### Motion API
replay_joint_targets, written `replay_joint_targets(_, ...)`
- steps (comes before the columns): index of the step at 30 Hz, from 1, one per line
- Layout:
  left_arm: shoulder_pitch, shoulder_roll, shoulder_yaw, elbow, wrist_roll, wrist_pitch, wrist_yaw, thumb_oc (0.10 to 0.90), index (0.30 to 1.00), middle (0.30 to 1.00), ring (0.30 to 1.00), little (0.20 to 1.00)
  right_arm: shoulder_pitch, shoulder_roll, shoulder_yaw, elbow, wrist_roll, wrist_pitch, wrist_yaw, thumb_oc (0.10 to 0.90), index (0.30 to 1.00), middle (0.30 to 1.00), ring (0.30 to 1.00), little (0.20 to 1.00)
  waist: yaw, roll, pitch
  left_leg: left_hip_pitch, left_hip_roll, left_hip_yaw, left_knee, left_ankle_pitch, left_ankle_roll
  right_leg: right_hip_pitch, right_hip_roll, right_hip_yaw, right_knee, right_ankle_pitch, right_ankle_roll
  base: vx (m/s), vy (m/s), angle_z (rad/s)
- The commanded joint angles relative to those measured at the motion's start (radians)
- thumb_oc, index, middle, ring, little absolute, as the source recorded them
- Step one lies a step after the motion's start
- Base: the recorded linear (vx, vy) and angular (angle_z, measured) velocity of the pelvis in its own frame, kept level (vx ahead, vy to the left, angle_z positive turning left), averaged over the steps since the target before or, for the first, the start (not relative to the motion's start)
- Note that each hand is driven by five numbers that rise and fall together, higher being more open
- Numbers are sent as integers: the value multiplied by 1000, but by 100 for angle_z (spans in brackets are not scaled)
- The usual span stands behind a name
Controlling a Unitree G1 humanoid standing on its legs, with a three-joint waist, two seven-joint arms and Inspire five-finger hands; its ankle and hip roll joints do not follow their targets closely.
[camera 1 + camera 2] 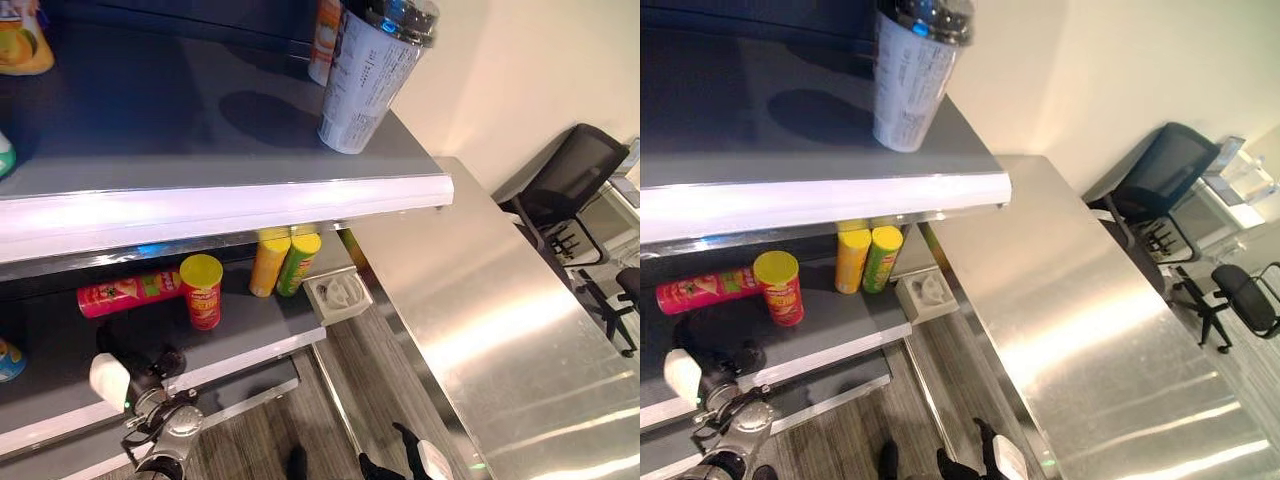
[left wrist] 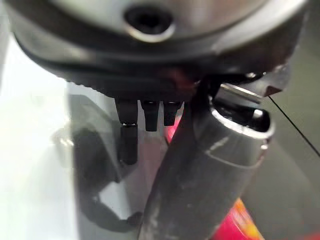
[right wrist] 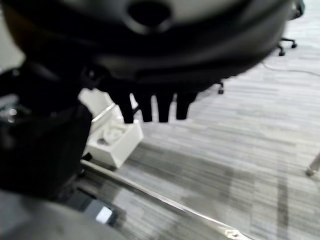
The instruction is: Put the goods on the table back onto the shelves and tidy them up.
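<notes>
The left hand [image 1: 135, 375] hangs low in front of the lower shelf [image 1: 255, 335], its fingers straight and holding nothing; the right hand [image 3: 150, 107] hangs over the carpet floor [image 3: 240, 165], fingers also relaxed and empty. The goods I can see are already on shelves: a red can [image 1: 202, 291] stands upright near the front edge, a second red can [image 1: 125, 293] lies on its side just behind it, and a yellow can [image 1: 269, 263] and a green can [image 1: 298, 263] stand touching each other further right; a tall white can [image 1: 365, 75] stands close to the corner of the upper shelf [image 1: 200, 120]. The steel table [image 1: 480, 330] shows bare metal. The risk, I think, is that the left hand rises and knocks the upright red can, which would roll off; the lying can may also roll. The upper shelf's white edge overhangs, so room to reach in is tight; a white box [image 1: 337, 294] sits on the floor by the shelf end.
</notes>
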Motion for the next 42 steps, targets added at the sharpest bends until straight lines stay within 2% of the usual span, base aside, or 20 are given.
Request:
replay_joint_targets(1, 6, 70, 46, 1, -30, 10, 79, 800, 900, 900, 900, 900, -2, 27, -3, -16, 37, -16, -45, 800, 900, 900, 900, 900, 26, -71, 26, 15, 1, 1, 2, -49, 6, -53, 3, -35, 4, 77, 40, -9, -2, 5)
replay_joint_targets(5, 28, 62, 30, -51, -8, 11, 83, 800, 900, 900, 900, 900, -1, 27, -7, -16, 37, -12, -45, 800, 900, 900, 900, 900, 33, -69, 26, 14, 3, -5, 2, -46, 6, -50, 2, -39, 4, 75, 38, -6, 2, 3)
replay_joint_targets(9, 47, 54, -60, -171, 85, 21, 68, 800, 900, 900, 900, 900, -10, 20, -22, -14, 39, -4, -40, 800, 900, 900, 900, 900, 41, -53, 25, 16, -4, -11, 2, -46, 10, -39, -5, -45, 4, 73, 36, -17, 26, 9)
replay_joint_targets(12, 54, 48, -120, -219, 142, 33, 44, 800, 900, 900, 900, 900, -19, 13, -30, -16, 39, 0, -35, 800, 900, 900, 900, 900, 42, -35, 20, 19, -8, -15, 2, -44, 13, -30, -12, -47, 5, 72, 36, -8, 50, 9)
replay_joint_targets(13, 66, 41, -163, -249, 185, 42, 28, 800, 900, 900, 900, 900, -26, 6, -38, -17, 37, 4, -33, 800, 900, 900, 900, 900, 45, -20, 16, 26, -15, -16, 2, -46, 16, -20, -16, -47, 5, 70, 37, 0, 63, 6)
replay_joint_targets(18, 85, 30, -203, -260, 233, 69, 8, 800, 900, 900, 900, 900, -34, 0, -52, -16, 31, 9, -35, 800, 900, 900, 900, 900, 49, 3, 7, 37, -21, -19, 2, -47, 19, -7, -22, -48, 6, 69, 38, 11, 56, 4)
replay_joint_targets(19, 94, 30, -230, -262, 279, 94, -3, 800, 900, 900, 900, 900, -40, -1, -62, -10, 28, 11, -34, 800, 900, 900, 900, 900, 51, 22, -1, 45, -26, -23, 2, -47, 20, 3, -28, -50, 6, 66, 39, 26, 71, 7)
replay_joint_targets(23, 108, 31, -242, -269, 312, 114, -16, 800, 900, 900, 900, 900, -44, -9, -73, -3, 25, 14, -27, 800, 900, 900, 900, 900, 53, 43, -11, 57, -32, -28, 2, -48, 21, 19, -34, -53, 5, 62, 40, 21, 60, 6)
replay_joint_targets(24, 109, 53, -256, -282, 362, 155, -29, 800, 900, 900, 900, 900, -43, -22, -82, -2, 21, 17, -20, 800, 900, 900, 900, 900, 52, 64, -18, 67, -37, -32, 2, -49, 21, 32, -38, -58, 5, 58, 40, 20, 77, 8)
replay_joint_targets(30, 107, 113, -226, -344, 434, 214, -41, 800, 900, 900, 900, 900, -30, -45, -99, -6, 9, 23, 1, 800, 900, 900, 900, 900, 47, 94, -29, 85, -40, -38, 2, -50, 20, 54, -41, -63, 5, 44, 38, 17, 33, 7)
replay_joint_targets(33, 92, 136, -215, -334, 459, 233, -50, 800, 900, 900, 900, 900, -26, -58, -106, -9, 3, 23, 16, 800, 900, 900, 900, 900, 40, 106, -30, 104, -47, -37, 9, -51, 23, 70, -46, -60, 8, 27, 33, 21, 49, -2)
replay_joint_targets(37, 56, 146, -222, -290, 478, 236, -49, 800, 900, 900, 900, 900, -32, -81, -102, -10, -5, 14, 25, 800, 900, 900, 900, 900, 39, 100, -8, 76, -49, -65, 101, -76, 21, 85, -55, -52, 11, 18, 24, -17, 73, -2)
replay_joint_targets(40, -16, 171, -257, -216, 475, 234, -47, 800, 900, 900, 900, 900, -67, -108, -104, -5, 9, 8, 33, 800, 900, 900, 900, 900, 45, 97, 10, -9, 1, -115, 74, 6, -1, 76, -74, -41, 13, 24, 30, -37, 135, 8)
replay_joint_targets(41, -20, 170, -259, -212, 474, 232, -47, 800, 900, 900, 900, 900, -68, -107, -105, -5, 10, 8, 33, 800, 900, 900, 900, 900, 43, 98, 9, -14, 2, -118, 75, 7, -2, 74, -73, -44, 13, 23, 29, 16, 163, 6)
replay_joint_targets(42, -42, 174, -274, -154, 473, 229, -64, 800, 900, 900, 900, 900, -72, -108, -112, -14, 20, -1, 42, 800, 900, 900, 900, 900, 24, 116, -1, -4, 29, -100, 10, 22, -4, 63, -71, -45, 15, 11, 38, 27, 114, -2)
